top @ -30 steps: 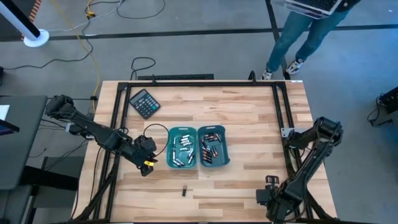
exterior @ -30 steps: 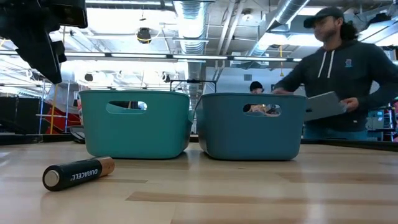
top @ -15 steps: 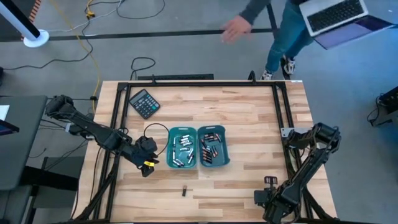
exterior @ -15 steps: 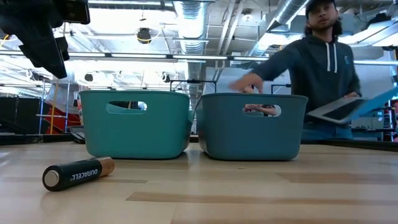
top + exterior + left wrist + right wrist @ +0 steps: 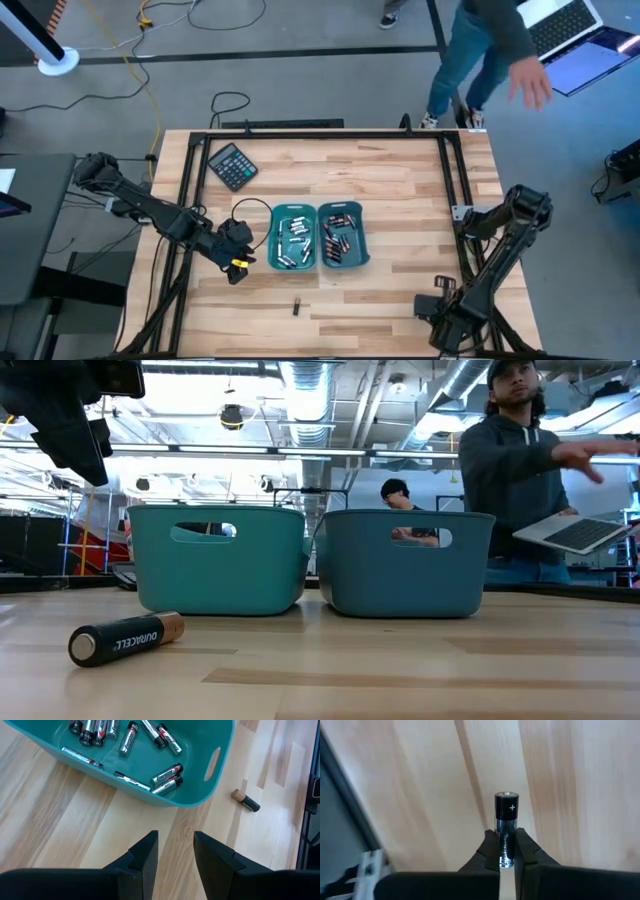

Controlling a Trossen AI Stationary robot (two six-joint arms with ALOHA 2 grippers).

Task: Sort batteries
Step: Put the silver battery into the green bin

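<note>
Two teal bins stand side by side at the table's middle. The left bin (image 5: 295,238) holds silvery batteries (image 5: 165,774); the right bin (image 5: 343,237) holds dark ones with copper ends. One loose dark, copper-ended battery (image 5: 296,307) (image 5: 125,638) lies on its side on the wood near the front edge. My left gripper (image 5: 238,265) (image 5: 176,855) hangs open just left of the left bin, with nothing between its fingers. My right gripper (image 5: 437,300) (image 5: 506,840) points down at the near right, shut on a dark and silvery battery (image 5: 506,815). My right gripper pinches the battery between its two fingers, on the end away from the plus mark (image 5: 505,845). The fingers come from above and lie along the battery. Its plus end (image 5: 506,796) sticks out past the fingertips. Whether it touches the table, I cannot tell.
A black calculator (image 5: 232,165) lies at the far left of the table. A black frame (image 5: 450,190) runs around the table top. A dark cable loop (image 5: 252,208) lies left of the bins. Behind the table a person (image 5: 530,480) holds a laptop.
My right gripper has shifted a little toward the table's far edge in the last half second. The person behind the table has swung an arm across and shifted the laptop. The bins and the loose battery have stayed put.
</note>
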